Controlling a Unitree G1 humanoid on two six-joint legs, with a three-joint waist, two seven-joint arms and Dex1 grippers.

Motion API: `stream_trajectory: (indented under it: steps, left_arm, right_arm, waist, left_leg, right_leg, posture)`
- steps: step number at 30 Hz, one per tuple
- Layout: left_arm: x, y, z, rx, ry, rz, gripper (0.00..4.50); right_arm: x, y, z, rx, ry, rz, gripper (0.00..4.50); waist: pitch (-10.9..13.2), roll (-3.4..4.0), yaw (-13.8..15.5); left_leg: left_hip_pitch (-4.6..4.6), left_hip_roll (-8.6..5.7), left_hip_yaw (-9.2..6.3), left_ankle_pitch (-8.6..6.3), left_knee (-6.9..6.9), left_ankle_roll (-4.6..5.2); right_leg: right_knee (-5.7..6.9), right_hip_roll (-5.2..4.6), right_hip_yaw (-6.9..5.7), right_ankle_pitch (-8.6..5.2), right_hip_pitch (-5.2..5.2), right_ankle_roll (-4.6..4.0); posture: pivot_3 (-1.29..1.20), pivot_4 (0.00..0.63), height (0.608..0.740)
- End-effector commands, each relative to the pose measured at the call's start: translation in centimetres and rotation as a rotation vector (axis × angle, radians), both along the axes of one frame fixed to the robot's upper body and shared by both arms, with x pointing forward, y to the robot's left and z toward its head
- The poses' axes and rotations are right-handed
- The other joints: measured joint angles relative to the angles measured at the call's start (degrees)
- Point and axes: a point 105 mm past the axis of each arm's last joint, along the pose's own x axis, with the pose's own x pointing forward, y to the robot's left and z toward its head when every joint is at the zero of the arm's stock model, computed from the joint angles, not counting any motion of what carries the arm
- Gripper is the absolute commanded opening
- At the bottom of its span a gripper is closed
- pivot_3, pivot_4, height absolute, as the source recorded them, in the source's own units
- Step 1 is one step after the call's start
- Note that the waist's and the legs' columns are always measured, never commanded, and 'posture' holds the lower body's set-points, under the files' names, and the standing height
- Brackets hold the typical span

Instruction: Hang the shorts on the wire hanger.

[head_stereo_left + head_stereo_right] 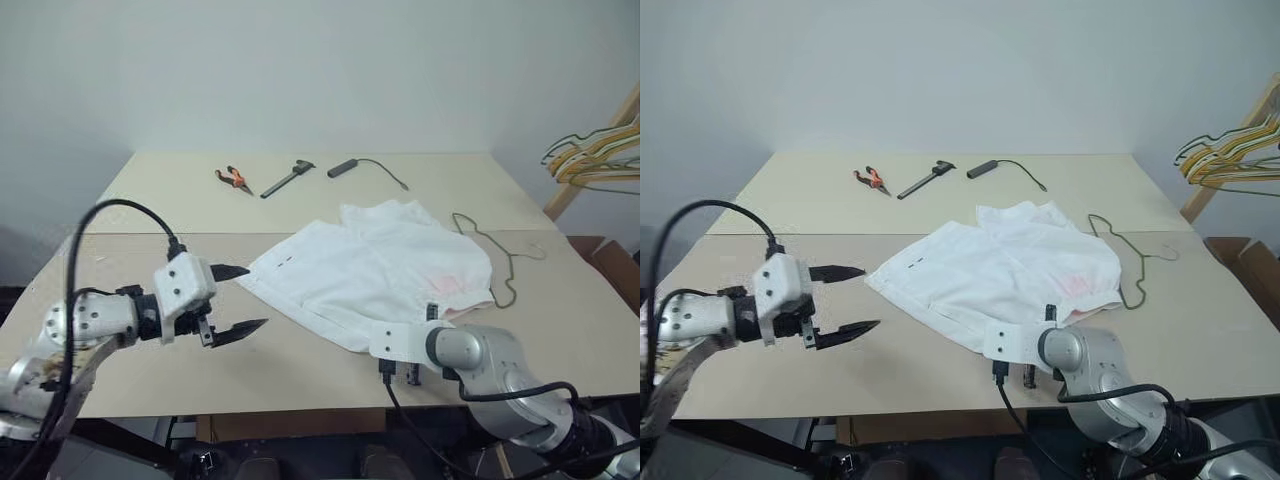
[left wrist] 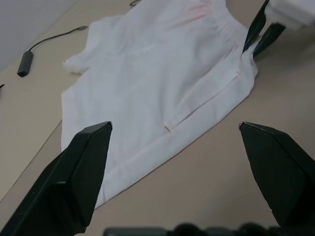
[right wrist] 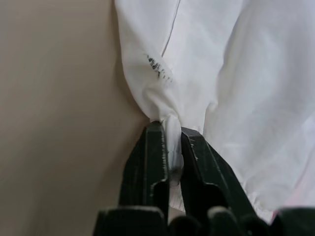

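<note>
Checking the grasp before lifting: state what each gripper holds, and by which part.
The right gripper is shut on the white thin-fabric shorts, pinching a fold of fabric at their near edge by the gathered waistband. The left gripper is open and holds nothing.

The shorts [image 1: 375, 270] are white, with a faint pink blush near the waistband at their 4 o'clock and a small dark mark by one seam. The hanger [image 1: 497, 262] is thin dark olive-grey wire. The table [image 1: 180, 195] is pale beige. At its 12 o'clock lie pliers [image 1: 233, 179] with orange-red handles, a dark grey tool [image 1: 287, 178] and a black cable [image 1: 365, 167]. At 3 o'clock hang yellow and tan hangers [image 1: 597, 155]. Both grippers, left [image 1: 238, 298] and right [image 3: 170, 147], have black fingers on white housings.
</note>
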Motion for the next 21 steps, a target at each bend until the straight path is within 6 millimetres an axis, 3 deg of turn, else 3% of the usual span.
stream_trajectory:
  steps: [1,5,11,16,21]
  left_arm:
    - [1.6,0.8,-1.5,0.162,-0.103,-0.034,4.50]
    - [4.7,1.7,-4.6,0.412,-0.242,-0.077,4.50]
    - [8.2,-0.1,-7.1,0.495,-0.299,-0.135,4.50]
    - [10.1,-1.5,-8.7,0.548,-0.337,-0.180,4.50]
    - [12.3,-1.6,-8.7,0.564,-0.361,-0.125,2.95]
  right_arm:
    - [0.5,-0.6,2.4,0.026,-0.076,0.032,0.02]
    - [0.7,-0.9,4.4,0.103,-0.093,0.075,0.02]
    - [-0.2,-1.1,8.0,0.265,-0.057,0.123,0.02]
    - [-0.4,-1.3,9.2,0.313,-0.076,0.122,0.02]
    - [-0.2,-1.9,9.7,0.328,-0.099,0.091,0.00]
  waist:
    - [0.0,0.00,-0.1]
    - [0.0,0.00,0.0]
    - [0.0,-0.03,-0.3]
    - [-0.1,-0.02,-0.6]
    - [-0.1,0.03,-1.5]
  left_leg:
    - [0.00,-0.01,0.00,0.00,0.00,0.00]
    - [0.02,-0.02,-0.02,0.00,0.01,0.00]
    - [-0.31,-0.03,-0.05,-0.01,0.07,0.02]
    - [-0.31,-0.04,-0.04,-0.02,0.10,0.04]
    - [-0.27,-0.05,-0.04,-0.01,0.23,0.04]
  right_leg:
    - [-0.01,-0.01,-0.01,0.00,0.01,0.00]
    - [0.00,0.00,-0.06,0.01,0.05,0.01]
    - [-0.10,-0.01,-0.08,0.08,-0.09,0.09]
    - [-0.12,-0.03,-0.10,0.10,-0.06,0.12]
    - [-0.02,-0.04,-0.10,0.11,0.03,0.14]
  posture:
    - [-0.01,0.012,0.740]
    - [-0.04,0.005,0.740]
    - [-0.09,0.000,0.740]
    - [-0.14,0.000,0.740]
    - [-0.16,0.000,0.740]
